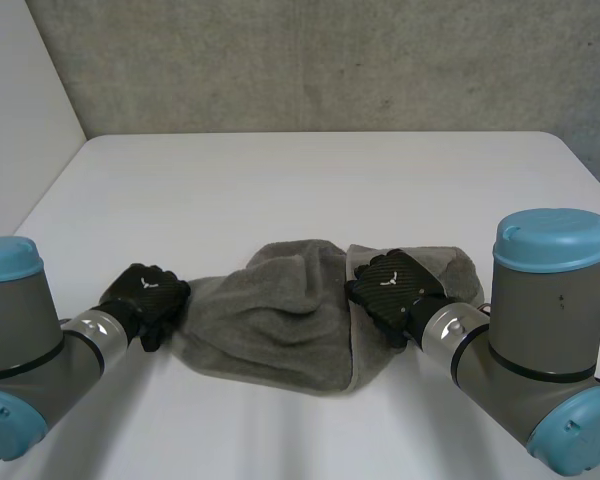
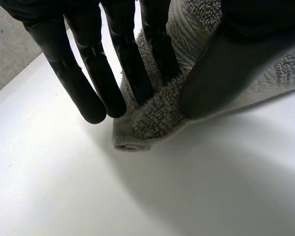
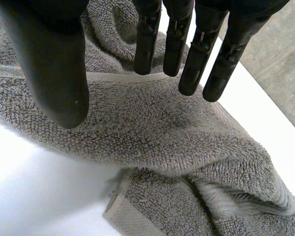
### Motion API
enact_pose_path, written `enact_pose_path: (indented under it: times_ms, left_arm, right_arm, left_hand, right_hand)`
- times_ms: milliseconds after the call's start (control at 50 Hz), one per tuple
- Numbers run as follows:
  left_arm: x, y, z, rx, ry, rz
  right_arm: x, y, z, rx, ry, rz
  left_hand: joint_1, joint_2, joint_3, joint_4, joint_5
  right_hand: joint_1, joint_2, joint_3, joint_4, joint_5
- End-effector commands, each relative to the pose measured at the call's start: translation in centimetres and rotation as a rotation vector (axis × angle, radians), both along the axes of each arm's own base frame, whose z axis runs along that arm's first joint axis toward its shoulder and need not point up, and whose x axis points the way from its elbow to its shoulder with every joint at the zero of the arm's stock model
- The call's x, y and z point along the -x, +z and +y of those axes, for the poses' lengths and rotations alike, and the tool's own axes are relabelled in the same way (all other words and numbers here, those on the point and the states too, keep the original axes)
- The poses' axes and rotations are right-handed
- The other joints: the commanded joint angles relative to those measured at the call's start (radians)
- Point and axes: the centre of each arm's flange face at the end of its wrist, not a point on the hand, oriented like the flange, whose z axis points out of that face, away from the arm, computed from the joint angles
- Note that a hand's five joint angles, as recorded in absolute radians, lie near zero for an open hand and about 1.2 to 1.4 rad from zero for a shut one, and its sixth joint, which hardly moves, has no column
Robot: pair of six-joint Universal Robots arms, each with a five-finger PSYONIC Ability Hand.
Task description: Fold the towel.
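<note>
A grey towel [image 1: 280, 320] lies crumpled in a loose heap around the middle of the table. My left hand [image 1: 148, 292] is at the towel's left end. In the left wrist view a fold of the towel's edge [image 2: 157, 118] is pinched between the thumb and two fingers of the left hand [image 2: 93, 73], while the other fingers hang straight beside it. My right hand [image 1: 392, 283] hovers over the right part of the towel. There the right hand [image 3: 54, 64] has its thumb and straight fingers spread apart above the towel [image 3: 162, 128], holding nothing.
The white table [image 1: 310, 180] stretches bare behind the towel up to a grey wall. Both arms come in from the front corners, one on each side of the towel.
</note>
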Motion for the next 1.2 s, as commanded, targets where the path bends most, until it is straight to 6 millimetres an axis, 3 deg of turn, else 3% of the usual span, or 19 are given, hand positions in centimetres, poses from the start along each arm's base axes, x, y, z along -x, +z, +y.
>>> enact_pose_path:
  times_ms: [20, 80, 220, 260, 280, 320, 340, 380, 440, 480, 580, 700, 740, 760, 860, 1040, 1120, 1180, 1200]
  left_arm:
    - [0.1, -0.4, 0.1, -0.014, -0.001, 0.002]
    - [0.1, -0.2, 0.0, -0.008, -0.001, 0.003]
    - [0.1, 0.7, 0.0, 0.017, 0.001, 0.009]
    - [0.1, 3.3, -0.1, 0.091, 0.006, 0.033]
    - [0.1, 3.3, -0.1, 0.092, 0.006, 0.033]
    - [-0.1, 6.3, -0.2, 0.181, 0.021, 0.074]
    - [-0.1, 6.3, -0.2, 0.182, 0.021, 0.074]
    - [-0.4, 9.7, -0.3, 0.265, 0.048, 0.155]
    - [-0.6, 11.3, -0.3, 0.299, 0.066, 0.202]
    - [-1.4, 13.6, -0.4, 0.345, 0.106, 0.283]
    - [-2.7, 14.7, -0.6, 0.361, 0.157, 0.331]
    - [-3.0, 13.8, 0.0, 0.324, 0.169, 0.324]
    - [-3.0, 13.1, 0.4, 0.297, 0.173, 0.32]
    - [-3.0, 13.1, 0.4, 0.296, 0.173, 0.32]
    - [-3.0, 12.1, 1.0, 0.261, 0.176, 0.313]
    - [-3.1, 12.0, 1.2, 0.256, 0.179, 0.313]
    - [-3.1, 12.1, 1.2, 0.261, 0.178, 0.315]
    - [-3.1, 12.1, 1.2, 0.262, 0.178, 0.315]
    - [-3.1, 12.1, 1.2, 0.263, 0.178, 0.314]
  right_arm:
    - [0.0, 0.0, 0.0, 0.002, -0.002, 0.001]
    - [0.0, 0.1, -0.1, 0.003, -0.005, 0.0]
    - [0.2, 1.1, -0.7, 0.034, -0.024, -0.019]
    - [0.6, 3.1, -1.2, 0.083, -0.042, -0.054]
    - [0.6, 3.1, -1.2, 0.084, -0.042, -0.054]
    - [1.5, 5.8, -2.2, 0.148, -0.077, -0.099]
    - [1.5, 5.8, -2.2, 0.148, -0.077, -0.1]
    - [2.5, 7.9, -3.2, 0.202, -0.113, -0.131]
    - [2.9, 9.3, -4.2, 0.236, -0.139, -0.144]
    - [3.0, 9.7, -4.4, 0.237, -0.146, -0.142]
    - [2.8, 10.7, -5.3, 0.207, -0.102, -0.146]
    - [0.4, 9.0, -7.2, 0.089, 0.086, -0.175]
    - [-1.1, 6.8, -8.0, 0.011, 0.168, -0.178]
    - [-1.1, 6.8, -8.0, 0.011, 0.169, -0.178]
    - [-2.9, 3.0, -9.2, -0.087, 0.214, -0.155]
    - [-3.5, -1.8, -10.0, -0.134, 0.24, -0.091]
    - [-3.6, -2.6, -9.9, -0.129, 0.251, -0.065]
    - [-3.6, -3.1, -10.0, -0.117, 0.251, -0.043]
    - [-3.6, -3.0, -10.0, -0.105, 0.251, -0.038]
  left_hand:
    - [0.021, 0.02, 0.016, 0.021, -0.148]
    - [0.123, 0.123, 0.118, 0.123, -0.045]
    - [0.124, 0.123, 0.119, 0.124, -0.045]
    - [0.124, 0.123, 0.119, 0.124, -0.045]
    - [0.124, 0.123, 0.119, 0.124, -0.045]
    - [0.124, 0.123, 0.119, 0.124, -0.045]
    - [0.124, 0.123, 0.119, 0.124, -0.045]
    - [0.124, 0.123, 0.119, 0.124, -0.045]
    - [0.124, 0.123, 0.119, 0.124, -0.045]
    - [0.124, 0.123, 0.119, 0.124, -0.045]
    - [0.124, 0.123, 0.119, 0.124, -0.045]
    - [0.124, 0.123, 0.119, 0.124, -0.045]
    - [0.124, 0.123, 0.119, 0.124, -0.045]
    - [0.124, 0.123, 0.119, 0.124, -0.045]
    - [0.124, 0.123, 0.119, 0.124, -0.045]
    - [0.124, 0.123, 0.119, 0.124, -0.045]
    - [0.124, 0.123, 0.119, 0.124, -0.045]
    - [0.124, 0.123, 0.119, 0.124, -0.045]
    - [0.124, 0.123, 0.119, 0.124, -0.045]
  right_hand:
    - [-0.007, 0.003, -0.004, -0.003, -0.001]
    - [-0.007, 0.004, -0.004, -0.003, -0.001]
    - [-0.004, 0.006, -0.001, 0.0, 0.002]
    - [-0.001, 0.009, 0.002, 0.003, 0.005]
    - [-0.001, 0.009, 0.002, 0.003, 0.005]
    - [-0.001, 0.009, 0.002, 0.003, 0.005]
    - [-0.001, 0.009, 0.002, 0.003, 0.005]
    - [-0.004, 0.006, -0.001, 0.0, 0.002]
    - [-0.013, -0.002, -0.01, -0.009, -0.007]
    - [-0.016, -0.005, -0.013, -0.012, -0.01]
    - [-0.019, -0.008, -0.015, -0.015, -0.013]
    - [-0.019, -0.008, -0.016, -0.015, -0.013]
    - [-0.019, -0.008, -0.016, -0.015, -0.013]
    - [-0.019, -0.008, -0.016, -0.015, -0.013]
    - [-0.016, -0.005, -0.013, -0.012, -0.01]
    - [-0.004, 0.006, -0.001, 0.0, 0.002]
    - [0.031, 0.042, 0.034, 0.035, 0.037]
    - [0.201, 0.212, 0.205, 0.205, 0.207]
    - [0.393, 0.404, 0.397, 0.397, 0.399]
